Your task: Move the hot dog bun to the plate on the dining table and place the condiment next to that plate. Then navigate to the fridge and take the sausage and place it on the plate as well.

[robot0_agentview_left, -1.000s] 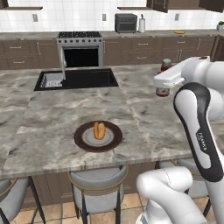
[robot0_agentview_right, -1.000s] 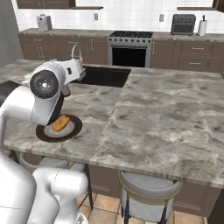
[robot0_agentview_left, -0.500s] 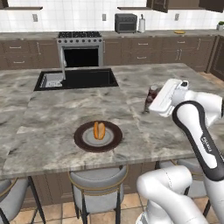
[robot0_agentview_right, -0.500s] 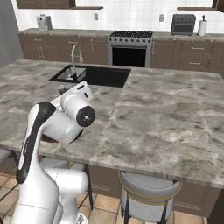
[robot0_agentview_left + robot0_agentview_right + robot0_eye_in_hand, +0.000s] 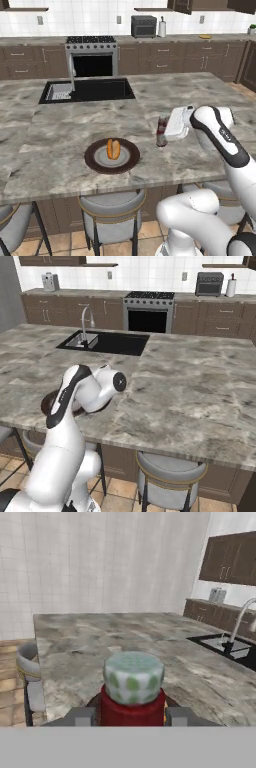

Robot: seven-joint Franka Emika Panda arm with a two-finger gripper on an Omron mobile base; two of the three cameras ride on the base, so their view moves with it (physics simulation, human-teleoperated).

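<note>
The hot dog bun (image 5: pixel 113 149) lies on the dark brown plate (image 5: pixel 95 159) near the front edge of the dining table (image 5: pixel 60 125). Right of the plate, about a hand's width away, the red condiment bottle (image 5: pixel 161 132) stands upright with my gripper (image 5: pixel 163 131) shut on it from the right. I cannot tell whether its base touches the marble. In the hand view the bottle's pale cap (image 5: pixel 133 679) and red body sit between my two fingertips (image 5: pixel 80 716). In the right base view my arm hides most of the plate (image 5: pixel 47 401).
A black inset sink (image 5: pixel 89 90) with a faucet (image 5: pixel 72 80) lies at the table's far left. Grey stools (image 5: pixel 111 207) stand along the near edge. A stove (image 5: pixel 92 55) and brown cabinets line the back wall. Open marble lies right of the bottle.
My arm has swung down and to the left with the bottle, from high over the table's right side to low beside the plate. The bun and plate have not moved.
</note>
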